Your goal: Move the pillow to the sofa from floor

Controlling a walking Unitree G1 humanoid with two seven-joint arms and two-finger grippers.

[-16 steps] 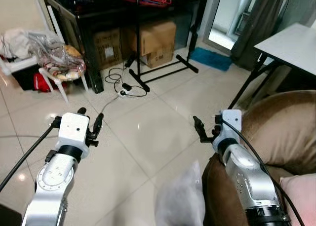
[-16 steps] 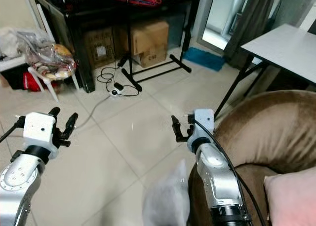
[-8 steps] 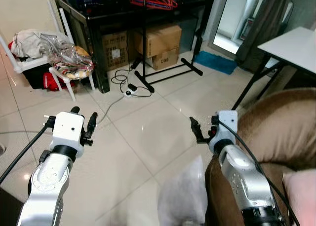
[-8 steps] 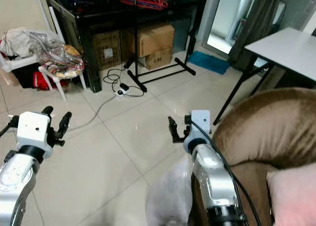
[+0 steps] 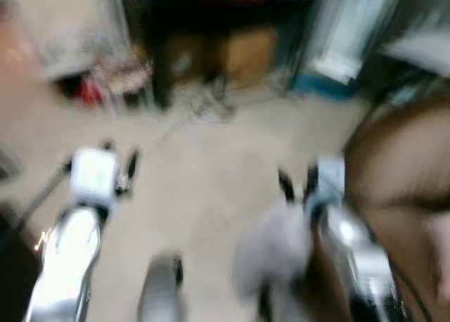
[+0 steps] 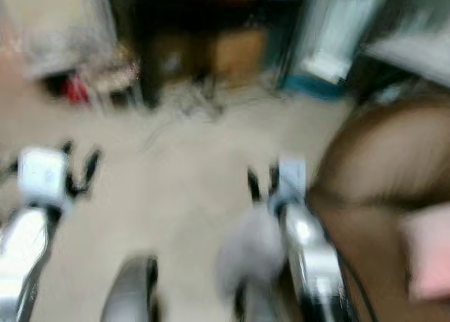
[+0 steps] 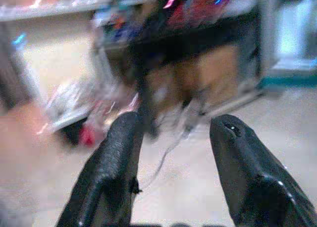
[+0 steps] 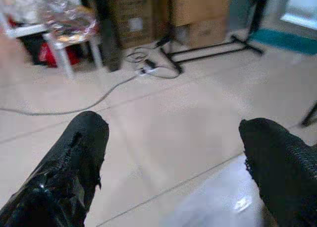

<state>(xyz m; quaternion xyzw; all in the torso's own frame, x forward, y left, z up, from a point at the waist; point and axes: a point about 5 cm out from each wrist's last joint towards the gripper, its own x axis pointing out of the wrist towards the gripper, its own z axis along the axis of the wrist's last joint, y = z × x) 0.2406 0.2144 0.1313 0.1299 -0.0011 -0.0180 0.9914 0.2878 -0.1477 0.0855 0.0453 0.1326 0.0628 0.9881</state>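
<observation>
both grippers hang spread over the tiled floor (image 8: 163, 138), left gripper (image 5: 119, 171) at nine o'clock, right gripper (image 5: 299, 185) at three, above the blurred pillow (image 5: 271, 255) beside the brown sofa (image 5: 394, 188).

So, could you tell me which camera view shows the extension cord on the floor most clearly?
The right wrist view: the extension cord lies sharp on the tiles beyond the open right pincer fingers. The left wrist view shows a blurred trace of it; both eye views are smeared by motion.
</observation>
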